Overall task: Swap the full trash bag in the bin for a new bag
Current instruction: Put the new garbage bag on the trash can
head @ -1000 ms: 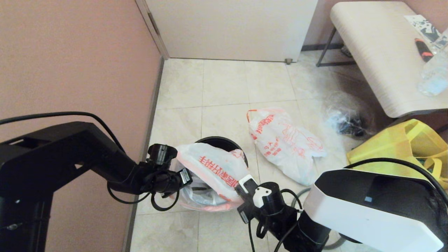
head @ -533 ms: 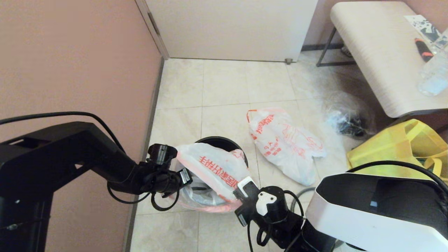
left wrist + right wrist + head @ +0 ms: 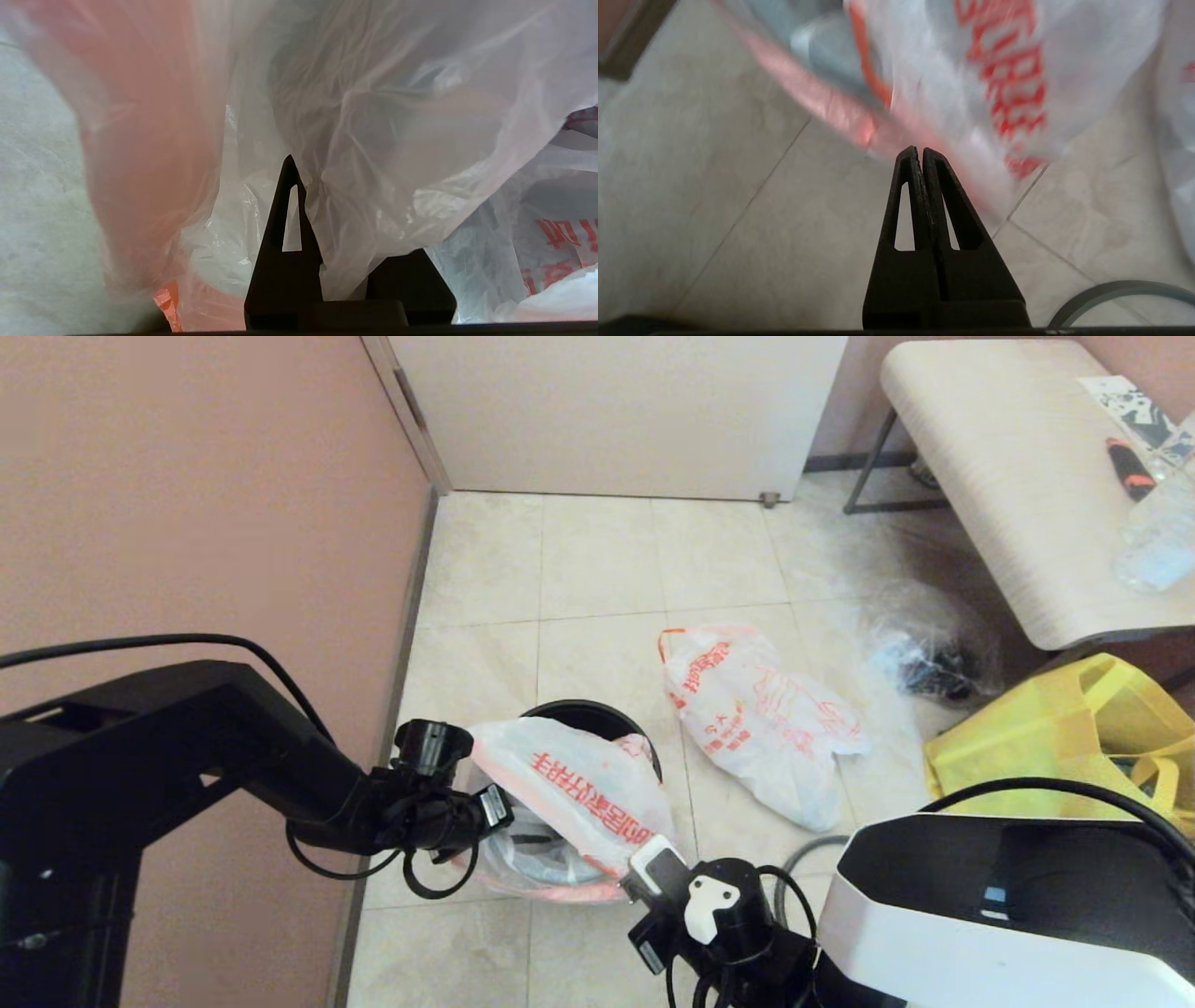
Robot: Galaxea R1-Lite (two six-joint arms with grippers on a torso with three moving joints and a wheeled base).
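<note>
Left gripper [image 3: 490,807] at the left side of the bin [image 3: 590,707], spread, one finger [image 3: 286,261] bare and the other under the film of the new bag [image 3: 579,784]. Right gripper [image 3: 644,861] at the bag's near right edge, fingers [image 3: 924,224] pressed together, tips against the orange-red hem; cannot tell whether any film is caught between them. New bag draped across the bin's mouth, lettered side up, mouth gaping toward the robot. Bin on the floor [image 3: 597,560] near the left wall, only its far rim showing. Full bag [image 3: 756,719] lying on the floor just right of the bin, apart from it. Further right, a clear bag [image 3: 924,658] with dark contents, near a yellow tote [image 3: 1046,737] under the edge of a pale bench [image 3: 1008,476].
</note>
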